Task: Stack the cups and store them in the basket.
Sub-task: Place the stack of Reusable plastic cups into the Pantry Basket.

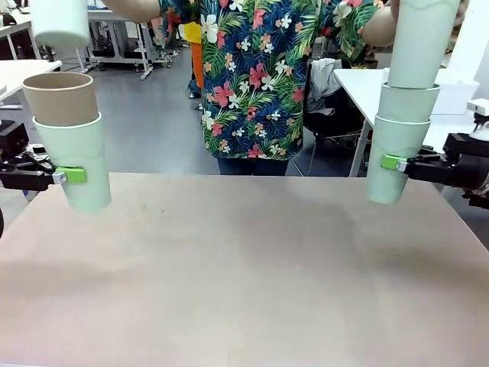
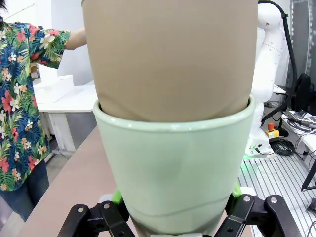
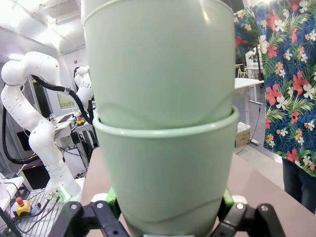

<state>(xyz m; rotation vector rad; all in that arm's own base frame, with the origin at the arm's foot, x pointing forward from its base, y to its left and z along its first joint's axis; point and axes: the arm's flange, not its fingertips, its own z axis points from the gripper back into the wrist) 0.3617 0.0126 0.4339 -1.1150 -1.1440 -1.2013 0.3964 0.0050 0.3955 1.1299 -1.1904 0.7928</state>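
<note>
My left gripper is shut on a pale mint cup held above the table's left edge. A tan brown cup is nested in it. The left wrist view shows the same pair, mint cup under brown cup. The person holds another mint cup above them. My right gripper is shut on a mint cup with a second nested inside. The person lowers a third onto that stack. The basket is out of view.
The brown table top lies bare between my two arms. The person in a flowered shirt stands at the far edge. A white side table with a white box stands behind at the right.
</note>
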